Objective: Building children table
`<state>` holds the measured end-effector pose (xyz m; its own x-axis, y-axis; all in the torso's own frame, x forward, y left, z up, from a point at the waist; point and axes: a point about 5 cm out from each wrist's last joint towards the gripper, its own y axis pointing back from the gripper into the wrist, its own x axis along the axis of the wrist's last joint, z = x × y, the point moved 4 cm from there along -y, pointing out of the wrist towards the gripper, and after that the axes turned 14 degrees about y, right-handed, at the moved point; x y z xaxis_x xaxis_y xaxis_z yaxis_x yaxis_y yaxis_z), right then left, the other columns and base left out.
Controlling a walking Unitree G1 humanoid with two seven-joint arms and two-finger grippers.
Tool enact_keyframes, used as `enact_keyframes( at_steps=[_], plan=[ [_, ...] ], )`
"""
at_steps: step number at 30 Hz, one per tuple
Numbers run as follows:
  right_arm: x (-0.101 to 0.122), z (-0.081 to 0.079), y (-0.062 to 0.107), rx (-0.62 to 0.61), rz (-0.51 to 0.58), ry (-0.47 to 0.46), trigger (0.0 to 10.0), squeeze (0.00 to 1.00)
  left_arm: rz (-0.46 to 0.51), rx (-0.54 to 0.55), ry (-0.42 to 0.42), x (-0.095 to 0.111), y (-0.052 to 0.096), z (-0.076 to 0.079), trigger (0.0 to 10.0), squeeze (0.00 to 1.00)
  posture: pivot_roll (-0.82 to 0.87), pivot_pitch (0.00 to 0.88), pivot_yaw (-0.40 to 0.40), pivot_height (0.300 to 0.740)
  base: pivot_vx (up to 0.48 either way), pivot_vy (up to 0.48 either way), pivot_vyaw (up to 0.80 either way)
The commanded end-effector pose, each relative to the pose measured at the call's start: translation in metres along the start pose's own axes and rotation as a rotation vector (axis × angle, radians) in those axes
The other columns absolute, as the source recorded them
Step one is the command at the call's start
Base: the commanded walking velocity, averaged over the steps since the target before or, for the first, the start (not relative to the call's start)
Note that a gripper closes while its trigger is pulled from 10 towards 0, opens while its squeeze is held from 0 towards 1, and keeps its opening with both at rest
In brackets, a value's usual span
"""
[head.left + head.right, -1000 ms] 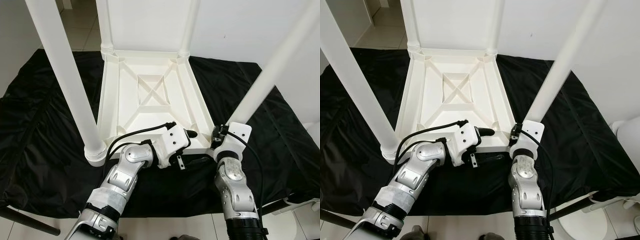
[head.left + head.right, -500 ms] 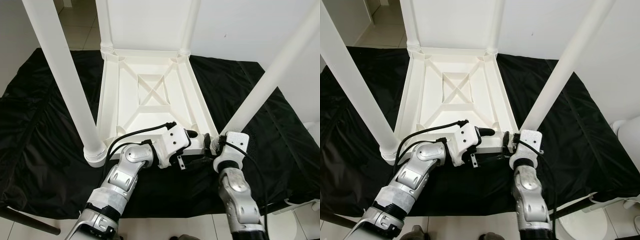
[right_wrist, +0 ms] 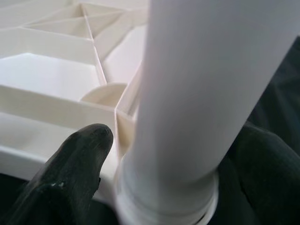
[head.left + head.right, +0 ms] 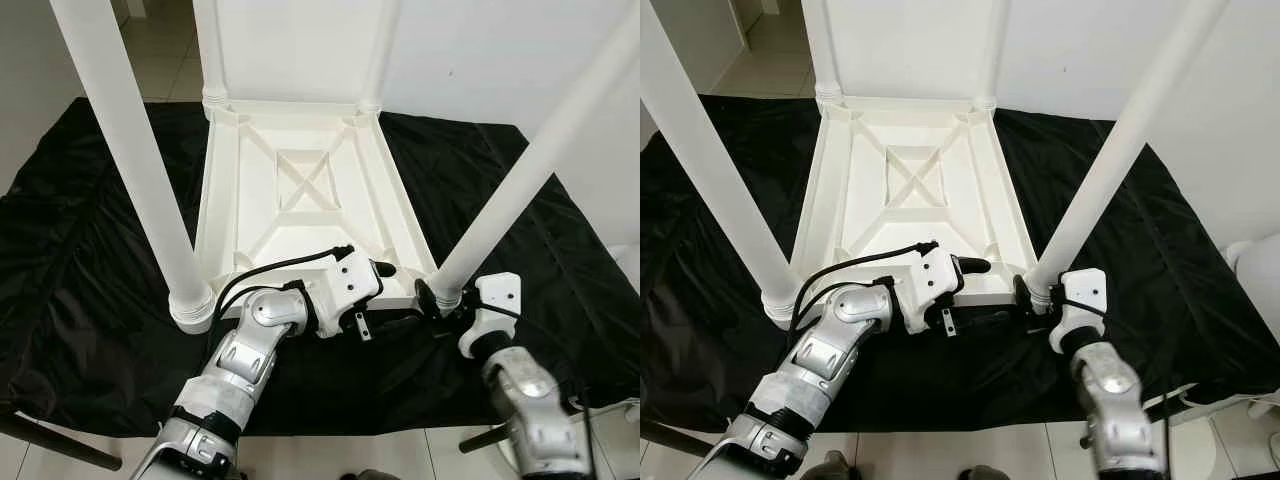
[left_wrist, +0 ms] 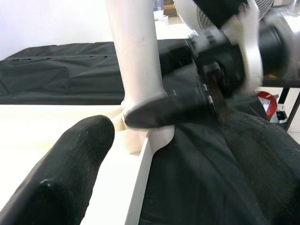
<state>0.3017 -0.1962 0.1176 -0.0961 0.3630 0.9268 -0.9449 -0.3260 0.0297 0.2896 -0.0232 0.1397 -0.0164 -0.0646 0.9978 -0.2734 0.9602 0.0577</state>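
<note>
A black cloth covers the bench, and the white table lies upside down on it with four legs fitted. The right claw is open around the near-right leg at its base. The left claw rests on the table's near edge, one finger on the underside; whether it grips cannot be told.

No readable text, labels, brands or numbers anywhere: none on the white table, its legs, the black cloth or the arms.
</note>
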Motion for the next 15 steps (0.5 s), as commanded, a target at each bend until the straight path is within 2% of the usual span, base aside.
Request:
enact_keyframes(
  at_steps=[1,7,8,9,10,11,12,13,15],
  plan=[
    [0.001,-0.003,-0.003,0.052,0.017,-0.008,10.0,0.0,0.028,0.086,-0.012,0.005,-0.002,-0.007,10.0,0.0,0.0,0.0,-0.041,0.74,0.0,0.0,0.0],
    [0.002,-0.004,-0.017,0.162,0.027,0.031,10.0,0.0,0.029,0.086,-0.013,0.006,-0.003,-0.007,10.0,0.0,0.01,0.0,-0.038,0.74,0.0,0.0,0.0],
    [-0.001,-0.006,-0.02,0.189,0.015,0.033,4.0,0.0,0.029,0.089,-0.014,0.007,-0.003,-0.008,10.0,0.0,0.01,0.0,-0.04,0.74,0.0,0.0,0.0],
    [-0.001,-0.006,-0.02,0.189,0.015,0.033,4.0,0.0,0.029,0.089,-0.014,0.007,-0.003,-0.008,10.0,0.0,0.01,0.0,-0.04,0.74,0.0,0.0,0.0],
    [-0.004,-0.008,-0.021,0.215,0.004,0.032,1.9,0.0,0.031,0.093,-0.015,0.007,-0.003,-0.01,10.0,0.0,0.01,0.0,-0.042,0.74,0.0,0.0,0.0],
    [-0.004,-0.008,-0.021,0.215,0.004,0.032,1.9,0.0,0.031,0.093,-0.015,0.007,-0.003,-0.01,10.0,0.0,0.01,0.0,-0.042,0.74,0.0,0.0,0.0],
    [-0.007,-0.009,-0.022,0.231,-0.006,0.034,0.7,0.0,0.032,0.098,-0.016,0.008,-0.003,-0.01,10.0,0.0,0.02,0.0,-0.046,0.74,0.0,0.0,0.0],
    [-0.01,-0.01,-0.021,0.238,-0.014,0.031,0.0,0.0,0.034,0.104,-0.016,0.009,-0.002,-0.011,10.0,0.0,0.02,0.0,-0.049,0.74,0.0,0.0,0.0],
    [-0.013,-0.011,-0.018,0.253,-0.019,0.018,0.0,0.0,0.035,0.112,-0.016,0.009,-0.002,-0.012,10.0,0.0,0.02,0.0,-0.053,0.74,0.0,0.0,0.0]
  ],
)
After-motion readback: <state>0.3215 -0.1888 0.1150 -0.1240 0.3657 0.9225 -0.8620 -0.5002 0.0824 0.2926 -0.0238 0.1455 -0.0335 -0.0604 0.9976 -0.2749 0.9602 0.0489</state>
